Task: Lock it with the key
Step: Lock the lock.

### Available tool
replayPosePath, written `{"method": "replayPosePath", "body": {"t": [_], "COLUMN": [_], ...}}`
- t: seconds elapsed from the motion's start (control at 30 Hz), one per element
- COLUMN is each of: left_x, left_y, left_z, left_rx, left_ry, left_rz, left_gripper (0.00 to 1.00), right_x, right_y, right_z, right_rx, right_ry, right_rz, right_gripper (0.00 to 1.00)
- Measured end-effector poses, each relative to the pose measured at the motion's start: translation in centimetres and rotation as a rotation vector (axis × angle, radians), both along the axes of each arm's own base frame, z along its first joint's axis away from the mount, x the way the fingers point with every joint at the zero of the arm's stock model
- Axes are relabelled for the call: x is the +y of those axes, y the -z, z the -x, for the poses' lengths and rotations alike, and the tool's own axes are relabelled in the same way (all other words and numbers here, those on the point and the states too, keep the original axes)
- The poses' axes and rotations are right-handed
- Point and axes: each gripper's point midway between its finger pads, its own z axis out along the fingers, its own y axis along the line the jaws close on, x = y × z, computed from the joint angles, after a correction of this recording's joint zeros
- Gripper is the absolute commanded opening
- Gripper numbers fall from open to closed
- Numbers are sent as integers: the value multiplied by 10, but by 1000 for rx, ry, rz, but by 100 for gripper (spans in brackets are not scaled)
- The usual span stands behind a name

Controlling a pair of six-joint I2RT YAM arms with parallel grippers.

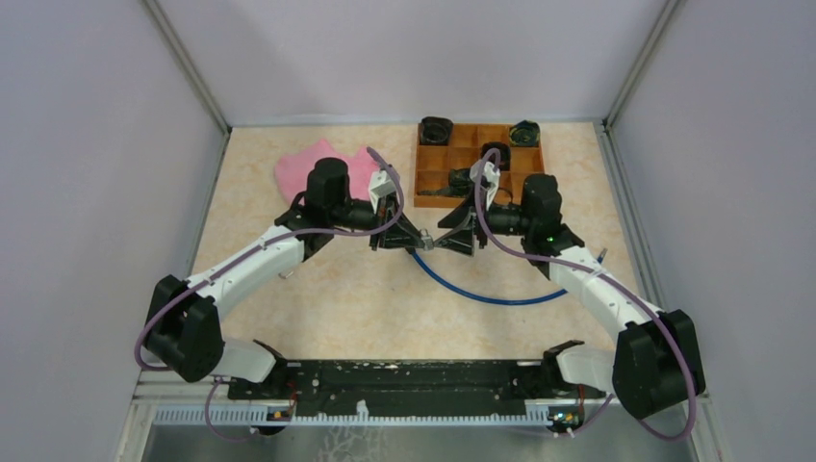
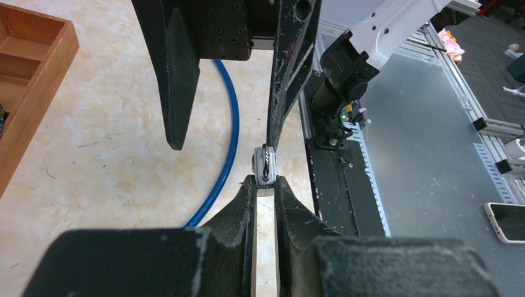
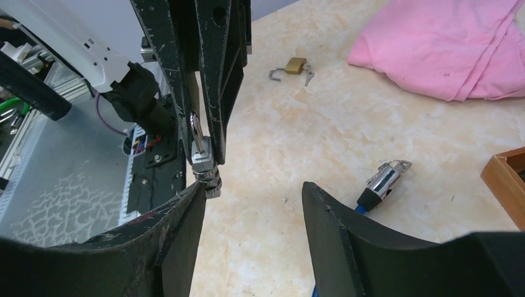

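Small silver metal padlock [image 2: 264, 164] hangs over the worktop [image 2: 93, 154] pinched in the left claw [image 2: 265, 184], right claw [image 3: 252, 189] spread with one finger against it, likely pressing on it; next the right claw must draw back, still open

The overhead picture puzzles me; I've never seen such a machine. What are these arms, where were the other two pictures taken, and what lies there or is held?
You see a left arm and a right arm, both robotic, bolted at the near edge of a table, each ending in a two-finger pincer. The overhead picture comes from a fixed camera above; the other two from a camera on each wrist. On the table lie a pink cloth, a blue cable, a brass padlock with a key, and a wooden tray. The left pincer is shut on a small silver lock; the right pincer is open beside it.
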Motion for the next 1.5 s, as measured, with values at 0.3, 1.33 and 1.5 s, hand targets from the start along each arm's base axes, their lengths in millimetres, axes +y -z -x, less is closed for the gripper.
{"method": "replayPosePath", "body": {"t": [0.3,1.33,1.5], "left_x": [0,2,2], "left_y": [-3,-7,-6], "left_z": [12,22,21], "left_rx": [18,43,38], "left_ry": [53,107,106], "left_rz": [9,34,34], "left_gripper": [0,0,0], "right_x": [-1,19,19], "right_y": [-10,-13,-10], "right_z": [1,27,24], "right_rx": [-37,-8,5], "right_ry": [-27,-124,-108], "right_rz": [-30,-42,-29], "right_gripper": [59,63,63]}}
